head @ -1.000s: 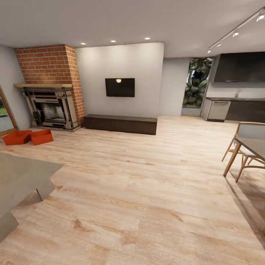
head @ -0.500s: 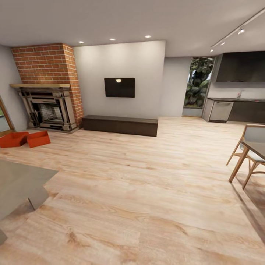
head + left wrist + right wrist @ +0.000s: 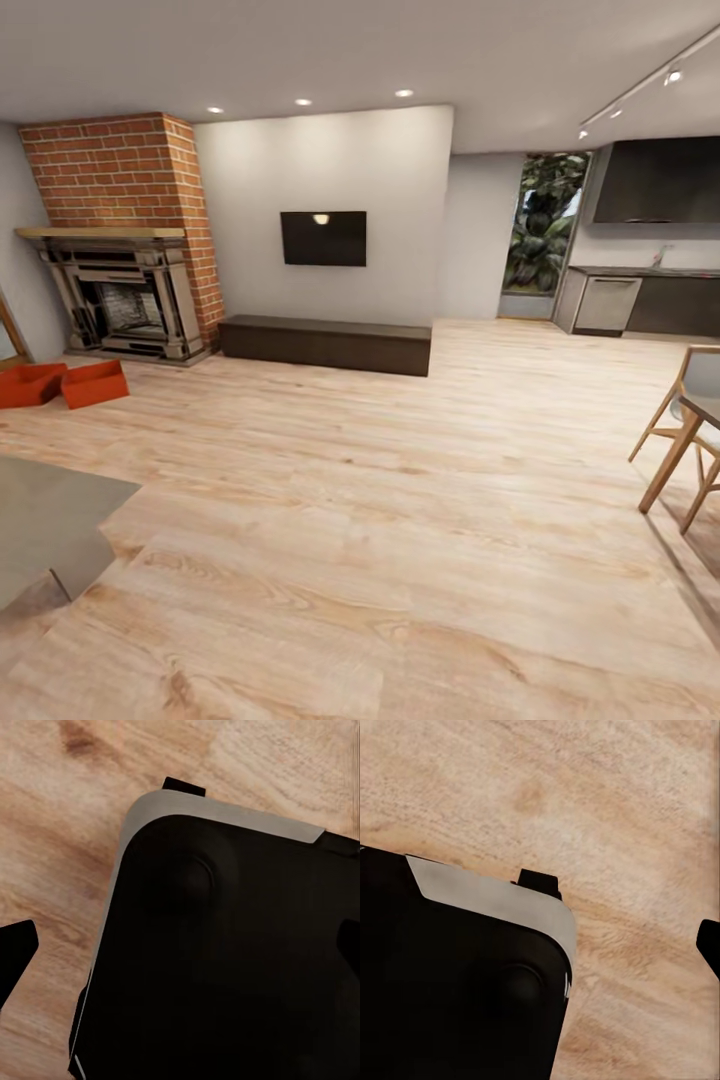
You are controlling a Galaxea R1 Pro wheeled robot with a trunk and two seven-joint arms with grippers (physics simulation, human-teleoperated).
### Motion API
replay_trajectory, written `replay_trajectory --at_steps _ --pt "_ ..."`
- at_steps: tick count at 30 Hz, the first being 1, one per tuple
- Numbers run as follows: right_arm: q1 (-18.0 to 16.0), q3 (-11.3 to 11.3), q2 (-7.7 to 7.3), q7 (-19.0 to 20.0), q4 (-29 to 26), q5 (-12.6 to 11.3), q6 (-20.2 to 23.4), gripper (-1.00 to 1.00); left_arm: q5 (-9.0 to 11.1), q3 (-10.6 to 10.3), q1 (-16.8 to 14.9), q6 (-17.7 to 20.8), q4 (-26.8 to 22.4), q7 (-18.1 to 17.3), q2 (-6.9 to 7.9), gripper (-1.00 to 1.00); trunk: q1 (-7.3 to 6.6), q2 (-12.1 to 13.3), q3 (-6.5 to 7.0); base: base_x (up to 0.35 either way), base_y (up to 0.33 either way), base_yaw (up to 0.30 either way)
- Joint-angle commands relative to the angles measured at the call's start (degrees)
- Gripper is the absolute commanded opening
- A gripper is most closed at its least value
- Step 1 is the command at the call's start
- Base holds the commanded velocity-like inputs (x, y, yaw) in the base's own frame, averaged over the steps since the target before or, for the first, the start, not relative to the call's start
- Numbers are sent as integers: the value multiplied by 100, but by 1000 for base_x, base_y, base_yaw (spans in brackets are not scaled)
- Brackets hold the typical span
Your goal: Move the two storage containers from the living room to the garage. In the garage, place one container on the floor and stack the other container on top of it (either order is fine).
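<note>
Distance is the main hazard in the head view: the two storage containers (image 3: 62,384) sit side by side on the light wood plank floor (image 3: 400,520) of the living room, far off at the left edge, just in front of the dark fireplace (image 3: 125,305) under red brick, and well apart from the robot. One of them is cut by the frame, so a turn the wrong way could lose both from sight. A grey slab-like furniture corner (image 3: 50,520) juts in low on the left, between the robot and the bins, and a direct drive toward them could clip it; wooden chairs (image 3: 685,440) stand at the right, a low dark bench (image 3: 325,343) under a wall television (image 3: 323,238) ahead. From the left wrist camera, a dark rounded body with a grey rim, probably the robot's own base (image 3: 225,960), lies over the planks; whether the left hand is spread or pressed together I cannot tell. The right wrist camera gives a matching dark shape (image 3: 457,982) above wood grain, and the right hand's state cannot be told either.
</note>
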Motion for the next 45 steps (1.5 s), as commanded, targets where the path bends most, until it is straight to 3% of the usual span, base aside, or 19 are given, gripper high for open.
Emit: replay_trajectory --at_steps 1,32,45 --pt "-7 48 4 -11 17 -52 -31 100 23 1 -1 -8 -3 5 -2 100 3 -2 -5 324 0 0" --pt "-7 14 -10 45 16 -62 -31 100 26 1 -1 128 3 4 0 100 3 -2 -5 324 0 2" --pt "-7 4 -23 42 16 -51 -33 100 25 1 -1 124 2 -1 0 100 3 -2 -5 324 0 248"
